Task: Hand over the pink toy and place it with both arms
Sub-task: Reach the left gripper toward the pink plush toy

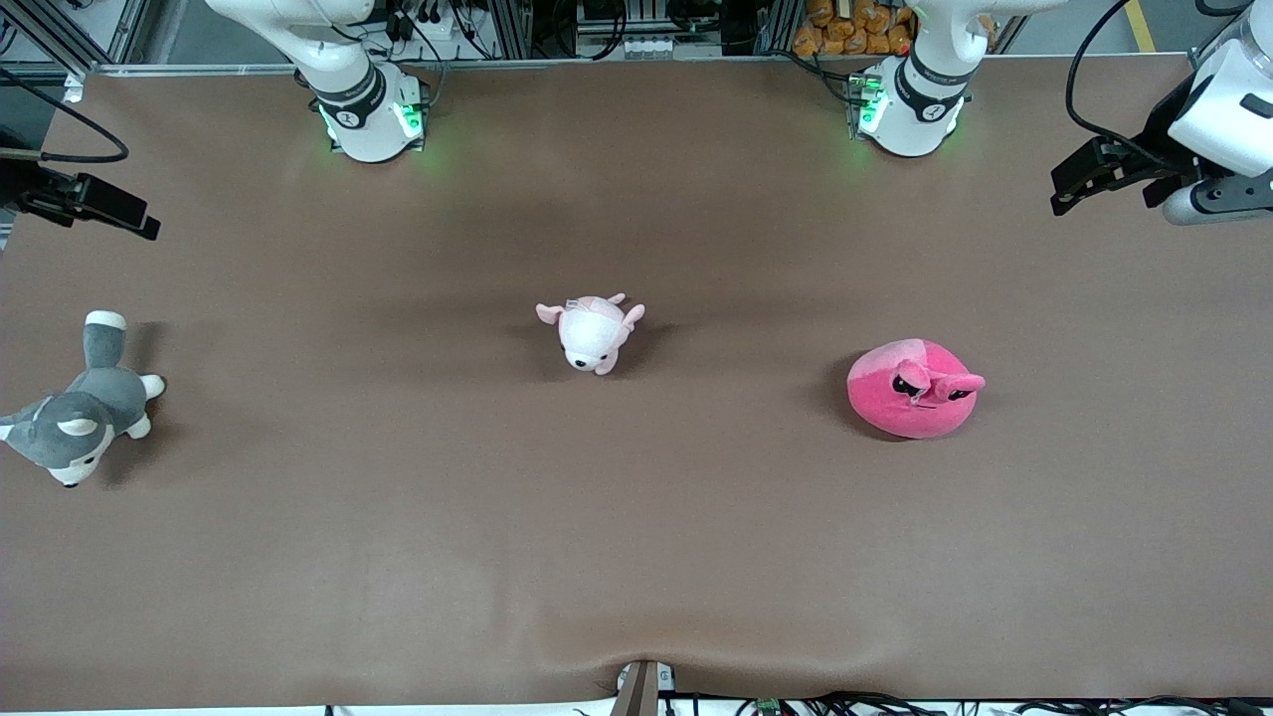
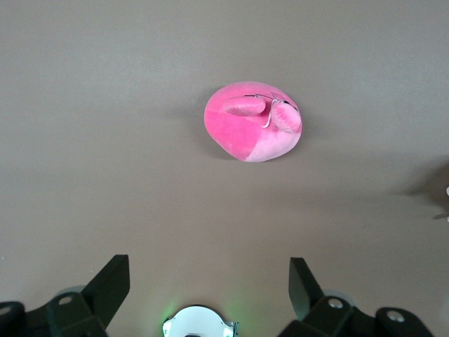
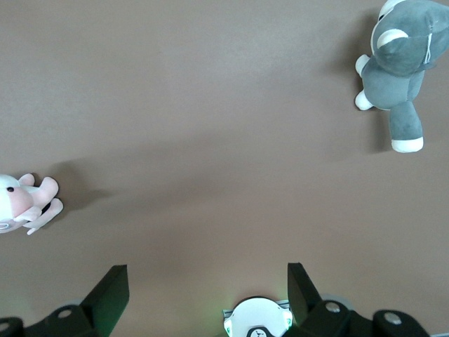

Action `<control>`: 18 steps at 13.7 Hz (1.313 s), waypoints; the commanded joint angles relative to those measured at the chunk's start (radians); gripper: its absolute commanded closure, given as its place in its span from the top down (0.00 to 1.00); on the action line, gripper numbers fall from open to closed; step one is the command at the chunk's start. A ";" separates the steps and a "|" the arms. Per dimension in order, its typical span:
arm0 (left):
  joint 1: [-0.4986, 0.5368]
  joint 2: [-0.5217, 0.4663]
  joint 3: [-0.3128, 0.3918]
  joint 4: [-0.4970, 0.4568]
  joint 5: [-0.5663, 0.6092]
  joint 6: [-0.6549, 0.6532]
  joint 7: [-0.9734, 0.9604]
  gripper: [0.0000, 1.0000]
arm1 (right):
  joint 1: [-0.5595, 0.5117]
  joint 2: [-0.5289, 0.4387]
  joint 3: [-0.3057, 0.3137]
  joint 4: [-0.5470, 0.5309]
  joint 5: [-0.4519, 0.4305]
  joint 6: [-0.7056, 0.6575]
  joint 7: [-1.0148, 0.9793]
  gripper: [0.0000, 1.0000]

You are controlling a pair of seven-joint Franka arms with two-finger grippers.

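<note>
The pink toy [image 1: 910, 393] [image 2: 245, 130], a round hot-pink plush with floppy ears and a lighter patch, lies on the brown table toward the left arm's end. My left gripper [image 1: 1109, 184] [image 2: 209, 277] hangs high over that end of the table, open and empty, well apart from the toy. At the right arm's end my right gripper [image 1: 99, 204] [image 3: 208, 281] is raised over the table, also open with nothing between its fingers. Neither gripper touches any plush.
A small pale pink-and-white plush [image 1: 594, 333] [image 3: 17, 203] lies mid-table. A grey-and-white husky plush [image 1: 85, 408] [image 3: 400, 77] lies at the right arm's end. The two arm bases [image 1: 373, 119] [image 1: 910, 109] stand along the table's edge farthest from the front camera.
</note>
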 commanded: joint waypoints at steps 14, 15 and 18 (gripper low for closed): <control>0.010 0.078 -0.001 0.081 0.020 -0.028 0.018 1.00 | -0.003 0.011 0.005 0.024 -0.003 -0.014 0.011 1.00; 0.010 0.080 0.004 0.080 0.020 -0.028 0.017 1.00 | -0.005 0.011 0.005 0.024 -0.003 -0.014 0.011 1.00; 0.007 0.072 0.007 0.083 0.020 -0.048 -0.008 1.00 | -0.003 0.012 0.005 0.024 -0.003 -0.012 0.014 1.00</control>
